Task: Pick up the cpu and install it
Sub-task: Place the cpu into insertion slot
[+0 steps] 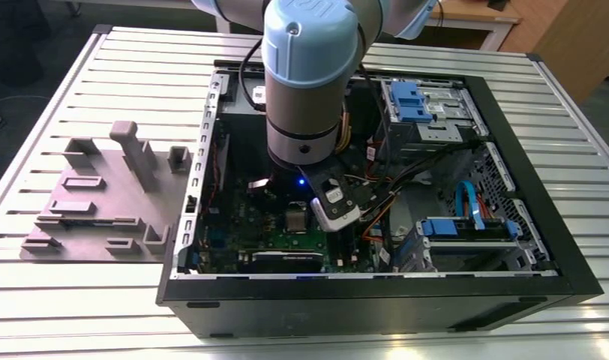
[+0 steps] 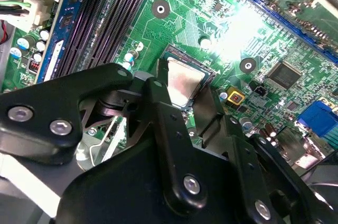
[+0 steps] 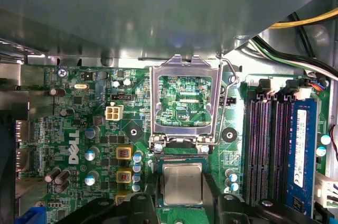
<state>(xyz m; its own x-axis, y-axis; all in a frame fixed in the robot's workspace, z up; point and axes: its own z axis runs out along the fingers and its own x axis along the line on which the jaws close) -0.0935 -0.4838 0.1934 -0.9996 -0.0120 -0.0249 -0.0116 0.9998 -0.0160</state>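
Down inside the black computer case [image 1: 385, 304] lying open on the ribbed metal bench [image 1: 134, 67], the claw [image 2: 184, 96] pinches the cpu [image 2: 185, 81] by two opposite edges between matte black fingers [image 2: 208, 110]. Flat, square and silvery-grey, the cpu sits at the socket on the green motherboard [image 3: 105, 145], just beside the shiny socket frame [image 3: 156, 102] hinged open. A matte grey plastic tray [image 1: 104, 196] with raised blocks rests on the bench beside the case.
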